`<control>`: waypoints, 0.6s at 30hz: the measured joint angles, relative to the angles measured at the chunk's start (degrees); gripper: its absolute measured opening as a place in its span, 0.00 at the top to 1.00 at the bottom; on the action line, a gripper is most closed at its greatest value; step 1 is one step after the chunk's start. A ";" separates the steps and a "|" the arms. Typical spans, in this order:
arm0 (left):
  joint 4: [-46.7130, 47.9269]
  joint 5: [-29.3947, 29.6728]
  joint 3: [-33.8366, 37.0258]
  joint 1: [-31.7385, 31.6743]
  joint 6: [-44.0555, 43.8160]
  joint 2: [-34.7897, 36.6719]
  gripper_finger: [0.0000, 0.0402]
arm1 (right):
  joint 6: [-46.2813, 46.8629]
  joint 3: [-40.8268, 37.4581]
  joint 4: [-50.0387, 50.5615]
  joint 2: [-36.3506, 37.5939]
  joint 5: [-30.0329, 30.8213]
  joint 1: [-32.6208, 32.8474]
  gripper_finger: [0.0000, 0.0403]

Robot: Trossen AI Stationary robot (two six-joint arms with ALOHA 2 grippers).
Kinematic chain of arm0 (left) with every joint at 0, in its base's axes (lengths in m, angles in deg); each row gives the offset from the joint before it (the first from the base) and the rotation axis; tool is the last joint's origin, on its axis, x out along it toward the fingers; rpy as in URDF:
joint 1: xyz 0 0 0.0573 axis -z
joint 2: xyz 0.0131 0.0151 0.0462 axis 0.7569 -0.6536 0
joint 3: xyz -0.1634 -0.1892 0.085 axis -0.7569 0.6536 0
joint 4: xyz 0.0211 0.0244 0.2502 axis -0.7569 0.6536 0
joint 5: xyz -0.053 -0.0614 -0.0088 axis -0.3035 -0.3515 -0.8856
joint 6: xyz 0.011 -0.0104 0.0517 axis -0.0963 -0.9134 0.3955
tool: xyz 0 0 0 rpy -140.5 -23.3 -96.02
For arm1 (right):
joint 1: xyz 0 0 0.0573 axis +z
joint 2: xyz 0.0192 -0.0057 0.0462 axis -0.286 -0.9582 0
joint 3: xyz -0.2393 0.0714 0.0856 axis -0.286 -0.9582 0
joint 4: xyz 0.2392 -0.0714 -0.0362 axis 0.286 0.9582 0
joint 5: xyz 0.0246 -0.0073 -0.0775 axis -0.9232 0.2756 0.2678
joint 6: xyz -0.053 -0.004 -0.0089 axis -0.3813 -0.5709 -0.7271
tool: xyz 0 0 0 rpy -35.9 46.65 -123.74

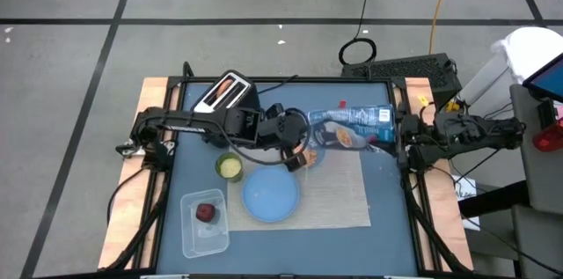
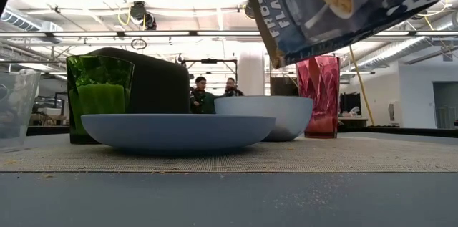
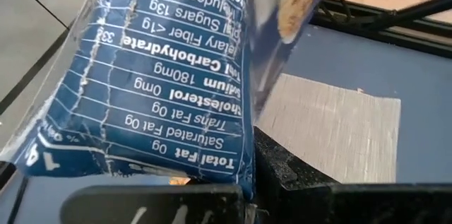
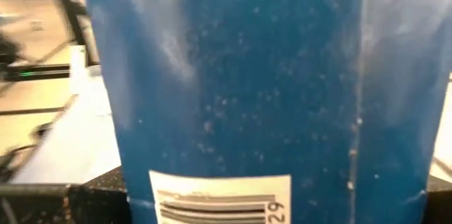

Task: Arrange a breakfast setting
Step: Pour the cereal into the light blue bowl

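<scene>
Starting at the left of the worktop (image 1: 378, 226), a clear plastic tub (image 1: 204, 223) holds the small dark-red fruit (image 1: 205, 212), and a green cup (image 1: 230, 167) stands just beside the light-blue plate (image 1: 270, 197), which rests on the left end of the beige placemat (image 1: 339, 193). The left gripper (image 1: 297, 157) hangs over the placemat's far left corner, clamped on one end of the blue cereal bag (image 1: 352, 126), which lies on its side in the air above the blue bowl (image 2: 275, 116). Farther right, a red-tinted cup (image 2: 318, 96) stands behind the bowl, and the right gripper (image 1: 396, 134) meets the bag's other end; its wrist camera is filled by the blue panel, so I cannot tell whether it is closed on the bag. The step looks like pouring or handing over the bag. To do it well, both arms should move together so the thin plastic does not twist or crush, and the opening should stay above the bowl's middle. Tilt slowly, since flakes already scatter near the left gripper. Keep the bag high enough to clear the bowl's rim and the cup behind it.
</scene>
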 joint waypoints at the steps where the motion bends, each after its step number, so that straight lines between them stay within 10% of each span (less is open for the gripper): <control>1: -0.10 0.25 0.00 -0.11 0.00 0.00 0.99 | -0.14 -0.02 -0.02 0.00 1.02 0.00 0.31; 18: 0.12 0.14 -0.02 -0.04 -0.02 0.09 0.99 | -0.54 -0.06 0.05 0.00 -0.70 0.00 0.31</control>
